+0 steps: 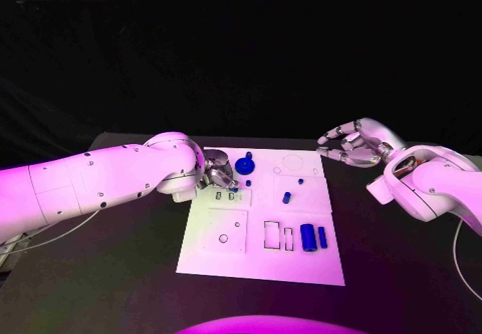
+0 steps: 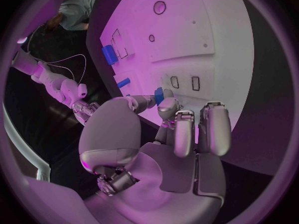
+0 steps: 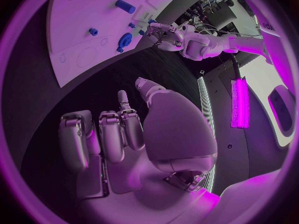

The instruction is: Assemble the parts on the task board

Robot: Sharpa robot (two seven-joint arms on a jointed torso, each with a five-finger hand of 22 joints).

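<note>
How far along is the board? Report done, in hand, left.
Done: hard to tell; a disc and small parts sit on the board. In hand: the left hand pinches a blue part near the slots. Left: two blocks lie beside an unfilled outline; the right hand holds nothing.

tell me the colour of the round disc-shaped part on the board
Blue; the round disc-shaped part shows best in the head view.

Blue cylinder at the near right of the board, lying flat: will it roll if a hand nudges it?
Probably. The blue cylinder looks round and lies on its side on the smooth task board, so a sideways nudge may roll it. The blue block beside it could stop it that way. It looks small, rigid, likely light.
</note>
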